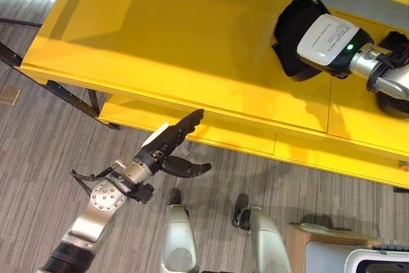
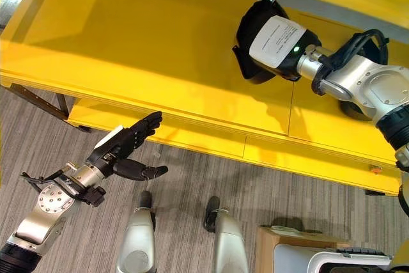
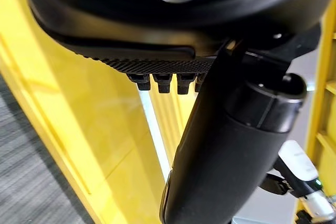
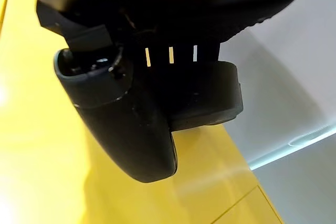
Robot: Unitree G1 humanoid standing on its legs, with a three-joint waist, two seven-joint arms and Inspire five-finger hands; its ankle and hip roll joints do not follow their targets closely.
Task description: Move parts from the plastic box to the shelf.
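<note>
My right hand (image 1: pixel 327 39) rests over the top board of the yellow shelf (image 1: pixel 192 36), far right, with its fingers curled round a black part (image 1: pixel 293 30). In the right wrist view the thumb (image 4: pixel 126 124) presses the black rubbery part (image 4: pixel 210 98) against the fingers, just above the yellow board. My left hand (image 1: pixel 167 142) hangs over the floor in front of the shelf's front edge, fingers straight and thumb spread, holding nothing. In the left wrist view, that thumb (image 3: pixel 226 150) points along the shelf.
A lower yellow board (image 1: pixel 211 131) runs under the top one. Another dark object (image 1: pixel 393 103) lies on the shelf at the far right. A white plastic box (image 1: pixel 377 261) and a brown box (image 1: pixel 299 242) stand on the floor at lower right. Dark shelf legs (image 1: pixel 70 94) stand at the left.
</note>
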